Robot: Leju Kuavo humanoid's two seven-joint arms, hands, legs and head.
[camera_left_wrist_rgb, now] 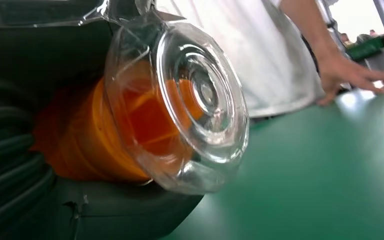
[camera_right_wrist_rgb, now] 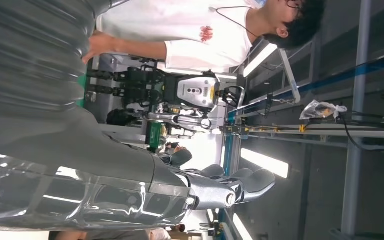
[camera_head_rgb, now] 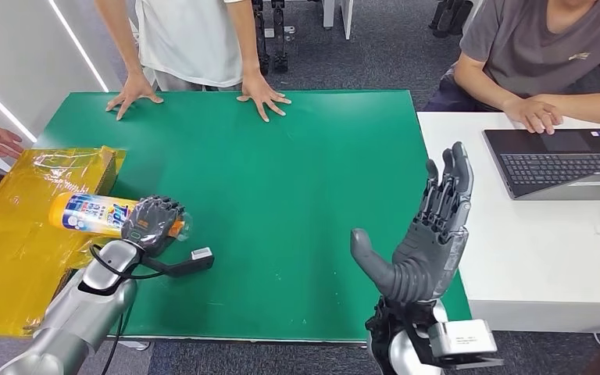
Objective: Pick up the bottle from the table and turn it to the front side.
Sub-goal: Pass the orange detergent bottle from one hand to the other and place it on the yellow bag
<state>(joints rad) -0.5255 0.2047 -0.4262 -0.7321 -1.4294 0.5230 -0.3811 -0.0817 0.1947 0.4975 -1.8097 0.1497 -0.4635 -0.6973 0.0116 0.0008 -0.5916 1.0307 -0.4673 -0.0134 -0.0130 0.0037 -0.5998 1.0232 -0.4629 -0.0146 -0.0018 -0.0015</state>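
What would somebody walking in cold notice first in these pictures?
Probably the robot's right hand, raised open with fingers spread above the near right part of the green table. Next, the left hand at the table's near left, wrapped around a bottle lying sideways, its blue-and-white label showing, beside crinkled yellow plastic wrap. A person's two hands press flat on the far edge.

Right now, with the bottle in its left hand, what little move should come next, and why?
Probably a small wrist roll. The left hand grips the bottle near its capped end, lying sideways above the green table with its label partly facing up. The right hand is open and raised, apart from the bottle.
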